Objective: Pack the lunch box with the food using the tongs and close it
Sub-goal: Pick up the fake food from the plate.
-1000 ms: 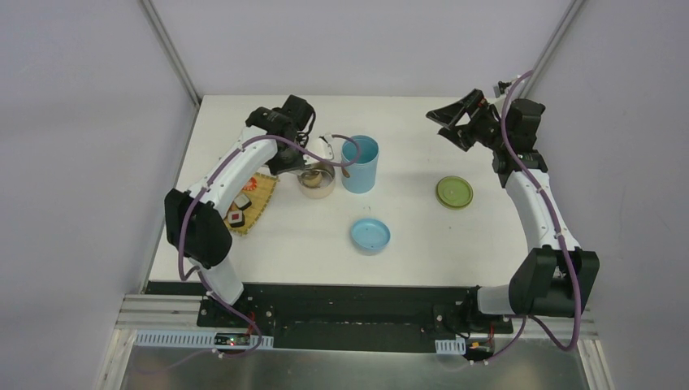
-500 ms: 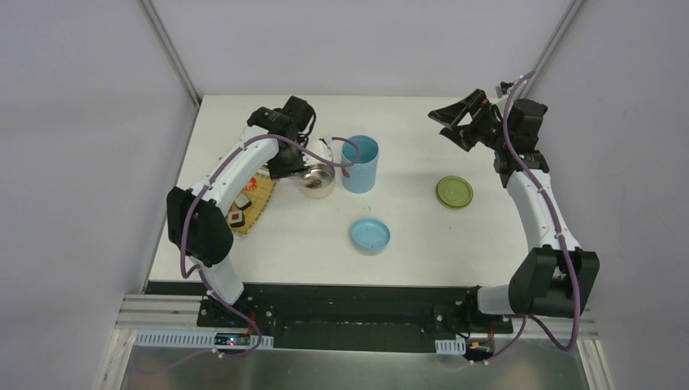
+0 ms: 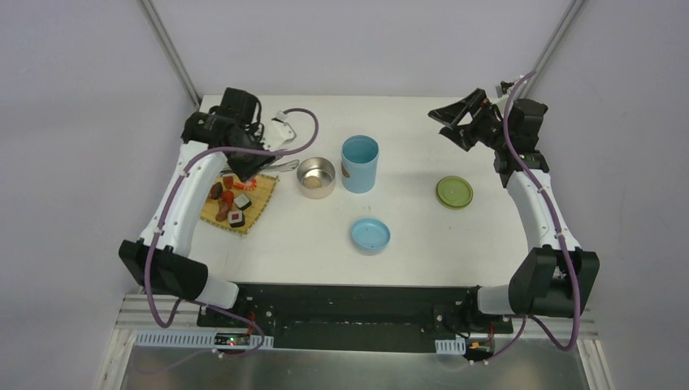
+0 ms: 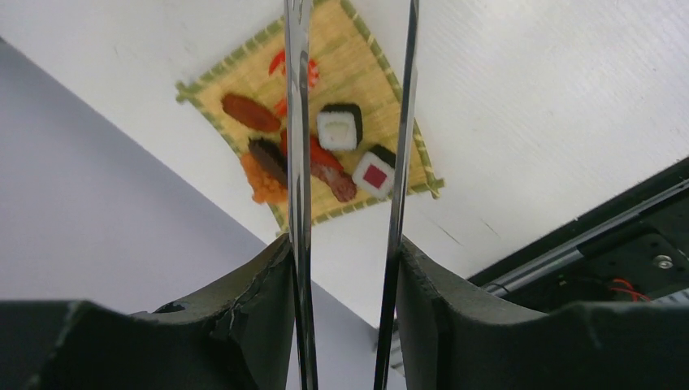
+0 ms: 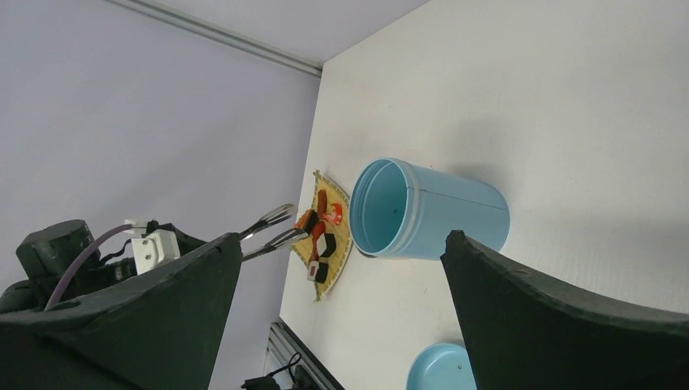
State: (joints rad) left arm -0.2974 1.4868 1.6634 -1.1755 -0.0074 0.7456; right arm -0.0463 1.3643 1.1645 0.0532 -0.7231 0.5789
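Observation:
My left gripper (image 3: pixel 253 161) is part open, holding the silver tongs (image 3: pixel 283 165), whose tips hang above the mat's far end. In the left wrist view the pads (image 4: pixel 264 292) press both arms of the tongs (image 4: pixel 299 162), which stand apart with nothing between them. Below lies the food (image 4: pixel 340 126): sushi rolls, sausage bits and a red shrimp. The steel bowl (image 3: pixel 315 176) of the lunch box stands right of the mat, something tan inside. The open blue cylinder (image 3: pixel 359 162) stands beside it. My right gripper (image 3: pixel 455 126) hovers open at the back right, empty.
The food sits on a yellow bamboo mat (image 3: pixel 254 210) near the table's left edge. A blue lid (image 3: pixel 370 235) lies in front of the cylinder. A green lid (image 3: pixel 454 192) lies to the right, below the right gripper. Grey walls close in on both sides.
The left arm has swung left from over the steel bowl to above the mat, and the tongs' arms have spread apart. The right arm has not moved.

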